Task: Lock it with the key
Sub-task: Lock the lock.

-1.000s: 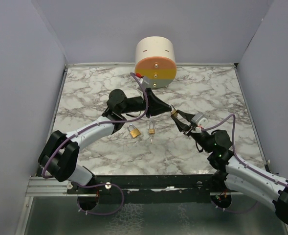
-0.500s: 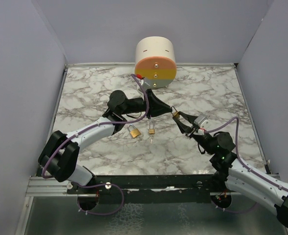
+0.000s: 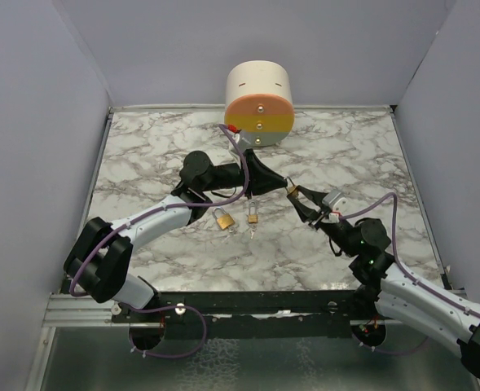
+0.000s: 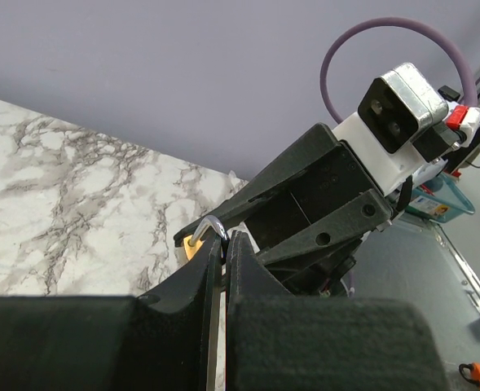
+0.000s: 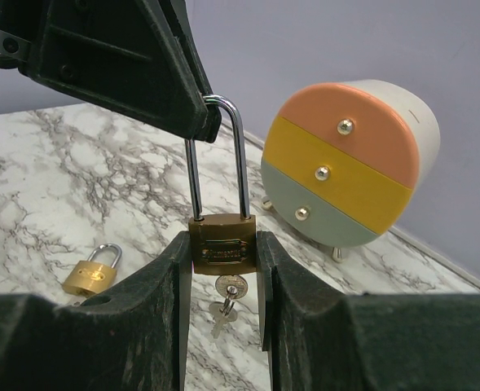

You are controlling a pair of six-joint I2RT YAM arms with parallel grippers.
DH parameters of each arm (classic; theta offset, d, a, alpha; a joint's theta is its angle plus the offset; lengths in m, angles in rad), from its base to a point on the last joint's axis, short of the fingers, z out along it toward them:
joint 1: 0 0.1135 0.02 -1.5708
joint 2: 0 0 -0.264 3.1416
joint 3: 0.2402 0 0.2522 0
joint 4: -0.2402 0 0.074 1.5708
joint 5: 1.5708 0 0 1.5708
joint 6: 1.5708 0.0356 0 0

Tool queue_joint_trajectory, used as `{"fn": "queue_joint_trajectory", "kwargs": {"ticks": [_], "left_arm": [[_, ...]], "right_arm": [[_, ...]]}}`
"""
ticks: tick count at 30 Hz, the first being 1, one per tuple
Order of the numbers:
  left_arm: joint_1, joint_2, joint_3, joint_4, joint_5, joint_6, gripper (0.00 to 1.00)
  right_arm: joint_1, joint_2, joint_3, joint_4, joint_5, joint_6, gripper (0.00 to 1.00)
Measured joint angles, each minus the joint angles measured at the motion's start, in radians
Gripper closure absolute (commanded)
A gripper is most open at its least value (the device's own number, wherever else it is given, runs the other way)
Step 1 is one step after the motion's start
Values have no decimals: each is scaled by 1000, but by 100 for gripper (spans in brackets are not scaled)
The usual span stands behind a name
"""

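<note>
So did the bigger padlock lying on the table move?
No. The bigger padlock keeps its spot against the table's marble veins.

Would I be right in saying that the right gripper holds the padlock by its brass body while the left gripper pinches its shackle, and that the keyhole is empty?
Not quite: the keyhole is not empty. A key hangs from it under the padlock, as the right wrist view shows. The right gripper does hold the brass body, and the left gripper pinches the shackle.
</note>
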Motion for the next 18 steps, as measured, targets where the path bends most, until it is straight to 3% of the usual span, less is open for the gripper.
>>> {"fn": "queue_joint_trajectory", "kwargs": {"ticks": [18], "left_arm": [[-13, 22, -6, 63, -31, 24, 100]], "right_arm": [[0, -8, 79, -141, 14, 1, 99]]}}
